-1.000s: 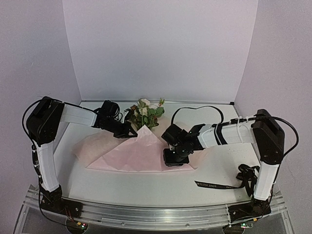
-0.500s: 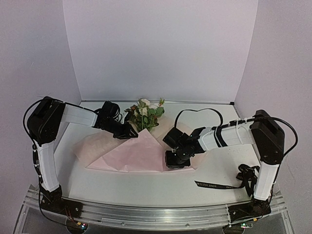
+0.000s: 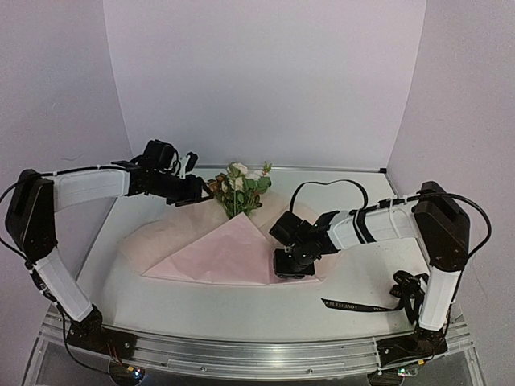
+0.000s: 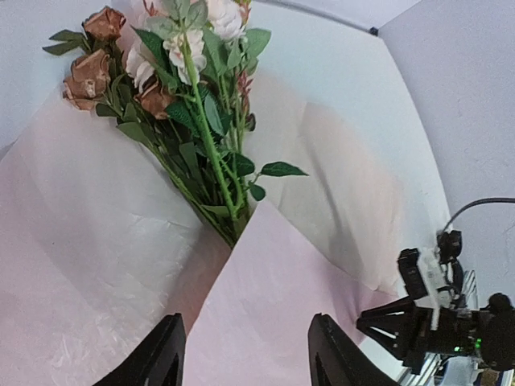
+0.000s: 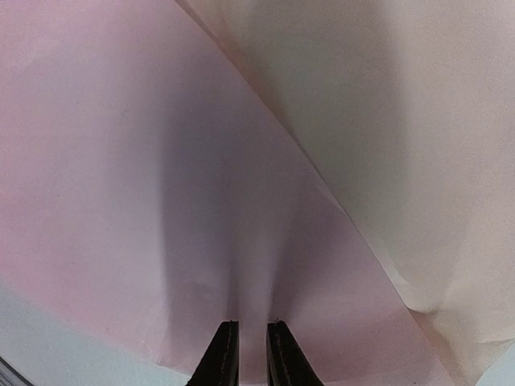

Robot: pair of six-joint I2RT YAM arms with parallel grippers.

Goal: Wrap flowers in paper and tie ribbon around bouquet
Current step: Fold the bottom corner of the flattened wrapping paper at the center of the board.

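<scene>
The flowers (image 3: 241,186) (image 4: 187,96) lie at the back of the table, their stems tucked under a folded flap of the pale-pink paper (image 3: 229,251) (image 4: 273,297). My left gripper (image 3: 203,193) (image 4: 245,358) hangs open above the paper, just left of the blooms, with nothing between its fingers. My right gripper (image 3: 290,267) (image 5: 251,354) is down on the flap's near right part, its fingers nearly together with no paper pinched between them. The black ribbon (image 3: 358,306) lies at the front right, apart from both grippers.
The ribbon's bunched end (image 3: 409,288) sits against the right arm's upright link. White walls close the table (image 3: 354,277) at the back and both sides. A black cable (image 3: 326,183) loops over the right arm behind the paper.
My left gripper has opened, let go of the paper flap's tip and drawn back up and to the left. The flap stays folded over the stems. The right gripper has barely moved.
</scene>
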